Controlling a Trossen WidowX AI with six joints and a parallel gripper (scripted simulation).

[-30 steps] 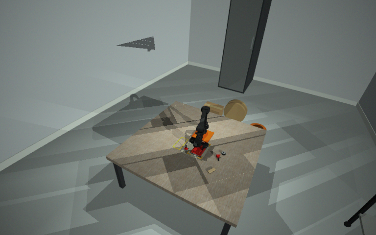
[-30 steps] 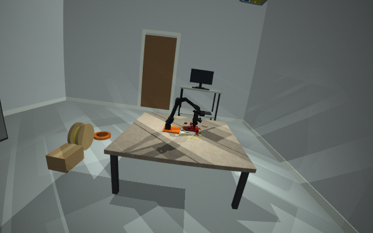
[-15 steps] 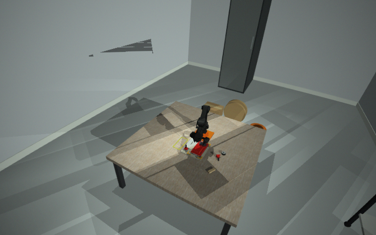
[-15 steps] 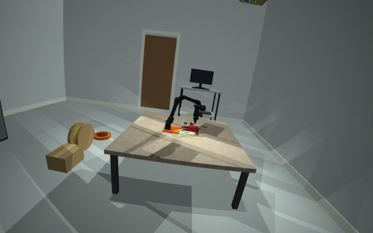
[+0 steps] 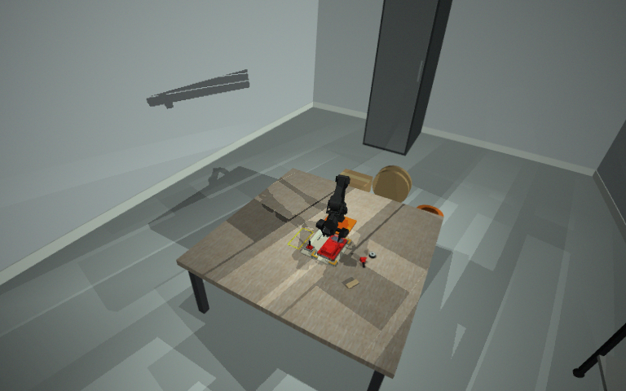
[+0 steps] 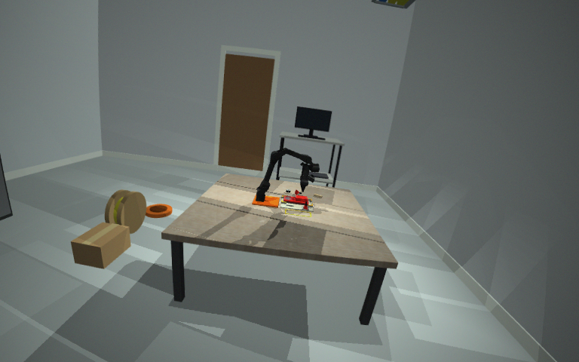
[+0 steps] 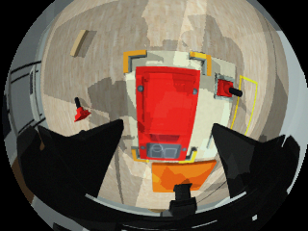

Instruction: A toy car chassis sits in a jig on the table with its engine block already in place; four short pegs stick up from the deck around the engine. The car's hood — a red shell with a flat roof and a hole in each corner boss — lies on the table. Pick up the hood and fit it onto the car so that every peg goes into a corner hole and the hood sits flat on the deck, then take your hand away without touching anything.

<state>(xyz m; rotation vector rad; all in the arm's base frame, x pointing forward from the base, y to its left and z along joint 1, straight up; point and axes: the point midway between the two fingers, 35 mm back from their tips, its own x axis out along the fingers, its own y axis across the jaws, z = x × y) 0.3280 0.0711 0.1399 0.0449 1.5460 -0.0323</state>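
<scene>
The red hood (image 7: 168, 103) (image 5: 331, 248) (image 6: 301, 197) lies over the car in the pale jig (image 7: 218, 113), roof up, and looks level and lined up with the jig's yellow corner brackets. Small dark round spots show near its edges in the wrist view. Whether every peg is in its hole, or any gap remains under the hood, is too small to tell. My gripper (image 7: 169, 126) (image 6: 303, 189) is wide open and empty above the hood, with a finger off either side and no contact visible. The chassis and engine are mostly hidden.
A red part with a black stem (image 7: 224, 88) (image 5: 310, 247) sits in a holder on the jig. Another red part (image 7: 81, 115) (image 5: 363, 260), a small wheel (image 5: 372, 255) and a tan block (image 7: 78, 43) (image 5: 351, 282) lie on the table. The orange base plate (image 7: 166, 183) is behind the jig.
</scene>
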